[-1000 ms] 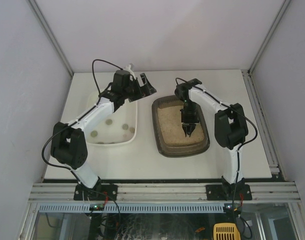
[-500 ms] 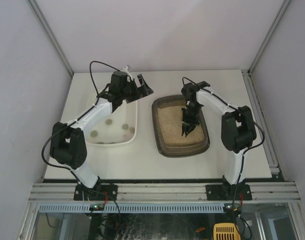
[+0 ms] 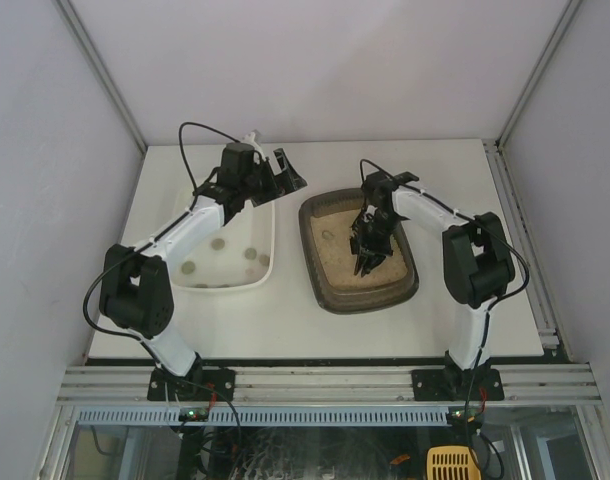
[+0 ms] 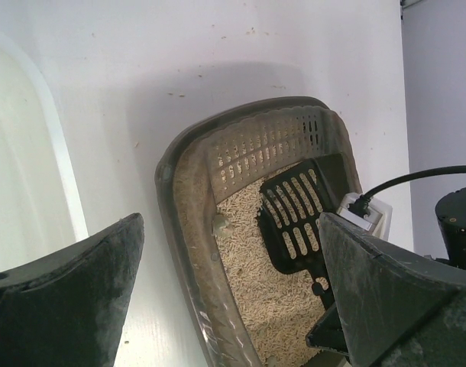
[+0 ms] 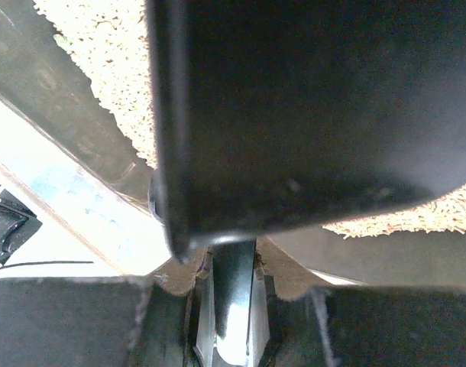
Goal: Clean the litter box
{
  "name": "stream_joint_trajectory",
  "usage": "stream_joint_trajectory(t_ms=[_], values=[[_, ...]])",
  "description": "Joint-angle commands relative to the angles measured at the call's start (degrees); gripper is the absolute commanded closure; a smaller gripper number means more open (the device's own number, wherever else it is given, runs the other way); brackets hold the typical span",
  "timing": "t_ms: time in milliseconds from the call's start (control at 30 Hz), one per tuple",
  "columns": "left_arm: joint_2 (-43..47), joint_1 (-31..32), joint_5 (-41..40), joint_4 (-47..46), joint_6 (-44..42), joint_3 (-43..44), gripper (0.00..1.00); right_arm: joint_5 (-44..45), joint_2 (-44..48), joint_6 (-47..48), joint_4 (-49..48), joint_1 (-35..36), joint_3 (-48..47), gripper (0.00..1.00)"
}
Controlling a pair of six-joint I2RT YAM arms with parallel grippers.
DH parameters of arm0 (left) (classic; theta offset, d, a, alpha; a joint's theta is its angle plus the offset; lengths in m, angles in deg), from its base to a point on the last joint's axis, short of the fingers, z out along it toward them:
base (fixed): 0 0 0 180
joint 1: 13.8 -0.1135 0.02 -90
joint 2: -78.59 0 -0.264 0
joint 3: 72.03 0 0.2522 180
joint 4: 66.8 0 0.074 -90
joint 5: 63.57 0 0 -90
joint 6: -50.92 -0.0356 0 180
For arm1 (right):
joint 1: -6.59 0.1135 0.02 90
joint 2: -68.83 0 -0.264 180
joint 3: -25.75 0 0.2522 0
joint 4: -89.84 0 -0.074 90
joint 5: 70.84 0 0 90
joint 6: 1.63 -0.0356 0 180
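The dark brown-grey litter box (image 3: 323,285) with beige litter sits right of centre; it also shows in the left wrist view (image 4: 174,200). My right gripper (image 3: 371,228) is shut on the handle of a black slotted scoop (image 3: 366,258), whose blade rests in the litter (image 4: 290,220). In the right wrist view the gripper (image 5: 231,317) clamps the handle and the scoop's back (image 5: 294,115) fills the frame. A grey clump (image 3: 328,236) lies in the litter near the box's left wall (image 4: 219,223). My left gripper (image 3: 289,172) is open and empty, above the table between tray and box (image 4: 229,229).
A plain white tray (image 3: 271,232) stands left of the litter box with several grey clumps (image 3: 217,243) in it; its rim shows in the left wrist view (image 4: 53,145). Walls enclose the table on three sides.
My right gripper has swung the scoop leftward across the litter and the box has shifted slightly left. A clump now shows in the litter. The left arm has barely moved.
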Motion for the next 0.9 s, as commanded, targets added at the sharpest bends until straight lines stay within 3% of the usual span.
stream_joint_trajectory(t_ms=[0,300,600,867], values=[[3.10,-0.28,0.57,-2.22,0.08,-1.59,0.00,-2.26,1.14,3.23,-1.43,0.61,1.87,1.00],[2.41,-0.39,1.17,-1.94,0.00,-1.81,0.00,2.90,1.12,3.95,-0.91,1.63,1.47,1.00],[3.11,-0.36,0.31,-0.98,-2.13,-1.38,0.00,19.49,1.81,1.96,13.28,7.96,-8.33,1.00],[4.48,-0.36,-1.91,2.51,-5.69,-1.27,0.00,24.10,3.48,2.30,13.92,9.00,-6.50,1.00]])
